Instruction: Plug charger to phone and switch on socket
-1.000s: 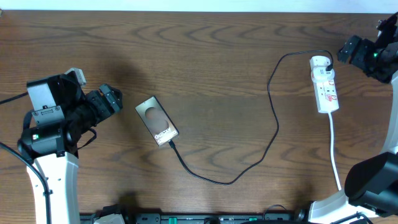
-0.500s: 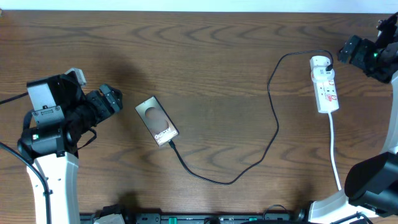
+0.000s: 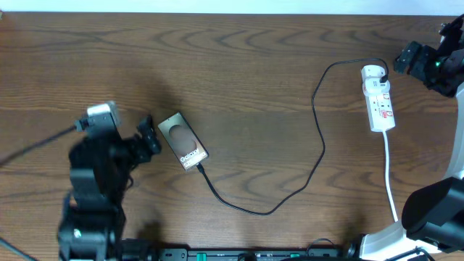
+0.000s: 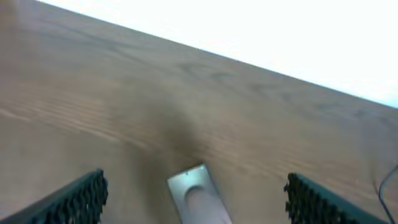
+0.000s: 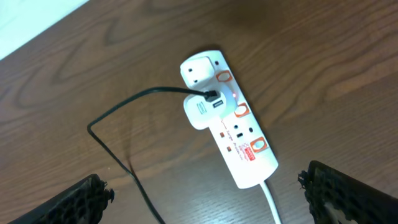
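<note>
Cable first: the charger [image 3: 323,148] is a thin black lead, limp and light by the look of it. It loops across the table [image 3: 239,65] from the socket [image 3: 379,98] at the far right to the near end of the phone [image 3: 183,141], which lies left of centre. Grabbed mid-length it would only flop, so I'd take it by the small stiff tip right at the phone. The phone itself is flat and glossy and likely to skate on the wood, so it is better steadied by its long edges than by its face. The socket strip looks light too, with a white lead [image 3: 389,167] trailing off towards the near edge. A push on its red switch markings [image 5: 241,110] should come straight down or it may skid. The left gripper [image 3: 151,135] hangs well above the table and the phone with its pads [image 4: 84,198] spread wide and nothing between them. The right gripper [image 3: 403,58] hangs near the socket, likewise spread and empty. From above the joint at the phone is too small to judge whether the tip is seated. The left wrist view is blurred and cuts off the phone's lower half. At the strip a white adapter [image 5: 199,113] carries the cable, but I cannot tell whether its switch is on.
</note>
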### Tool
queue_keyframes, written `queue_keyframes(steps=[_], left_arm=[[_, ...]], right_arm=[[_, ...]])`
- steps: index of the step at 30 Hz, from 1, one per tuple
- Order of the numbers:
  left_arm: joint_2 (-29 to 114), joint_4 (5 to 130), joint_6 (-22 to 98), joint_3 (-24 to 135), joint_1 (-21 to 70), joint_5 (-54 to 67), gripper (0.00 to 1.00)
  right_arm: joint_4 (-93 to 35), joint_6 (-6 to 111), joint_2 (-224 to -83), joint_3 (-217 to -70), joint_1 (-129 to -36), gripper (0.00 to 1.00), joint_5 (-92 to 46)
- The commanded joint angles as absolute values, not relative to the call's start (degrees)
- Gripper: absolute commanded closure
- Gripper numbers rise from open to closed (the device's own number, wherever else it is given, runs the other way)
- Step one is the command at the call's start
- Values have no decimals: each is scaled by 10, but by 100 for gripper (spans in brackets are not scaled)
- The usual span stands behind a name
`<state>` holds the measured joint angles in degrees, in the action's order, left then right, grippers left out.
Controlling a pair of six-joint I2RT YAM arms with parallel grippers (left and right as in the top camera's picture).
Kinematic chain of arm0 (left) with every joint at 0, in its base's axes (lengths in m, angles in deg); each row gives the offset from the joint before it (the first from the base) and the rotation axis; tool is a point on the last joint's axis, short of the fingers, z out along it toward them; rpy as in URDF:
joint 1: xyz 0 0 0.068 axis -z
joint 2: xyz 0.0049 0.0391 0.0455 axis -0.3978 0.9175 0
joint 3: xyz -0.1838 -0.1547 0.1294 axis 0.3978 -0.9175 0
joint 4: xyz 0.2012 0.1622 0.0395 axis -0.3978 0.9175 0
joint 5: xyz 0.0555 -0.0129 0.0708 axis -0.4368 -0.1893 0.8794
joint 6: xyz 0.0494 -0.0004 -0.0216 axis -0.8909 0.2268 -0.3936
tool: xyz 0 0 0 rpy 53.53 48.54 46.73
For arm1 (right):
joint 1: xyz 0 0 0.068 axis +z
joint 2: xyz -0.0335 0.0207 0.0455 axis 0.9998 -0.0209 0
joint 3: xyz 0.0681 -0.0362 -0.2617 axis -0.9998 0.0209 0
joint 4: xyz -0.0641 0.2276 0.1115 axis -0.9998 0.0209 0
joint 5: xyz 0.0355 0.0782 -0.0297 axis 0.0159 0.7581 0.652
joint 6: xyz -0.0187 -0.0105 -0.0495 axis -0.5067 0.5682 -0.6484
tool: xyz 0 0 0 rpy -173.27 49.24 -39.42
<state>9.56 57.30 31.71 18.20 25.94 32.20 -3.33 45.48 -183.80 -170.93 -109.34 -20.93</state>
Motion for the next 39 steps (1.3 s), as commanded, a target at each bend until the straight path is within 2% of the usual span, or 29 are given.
queue_keyframes(steps=[1,4,8,13,22,26,39], left_arm=[[-13,361,311,16,276,352,10],[-79,194,311,-87,277,347,10],[-165,116,310,-178,278,350,10],[-262,136,310,-244,269,349,10],[-293,381,311,-243,254,349,10],[-293,375,279,-243,251,349,10],[-290,374,279,-243,251,349,10]], right_arm=[[-32,462,-1841,-1711,-1094,1,-213],[-32,462,-1841,-1711,-1094,1,-213],[-32,462,-1841,-1711,-1094,1,-213],[-32,462,-1841,-1711,-1094,1,-213],[-32,462,-1841,-1711,-1094,1,-213],[-32,462,-1841,-1711,-1094,1,-213],[-32,462,-1841,-1711,-1094,1,-213]])
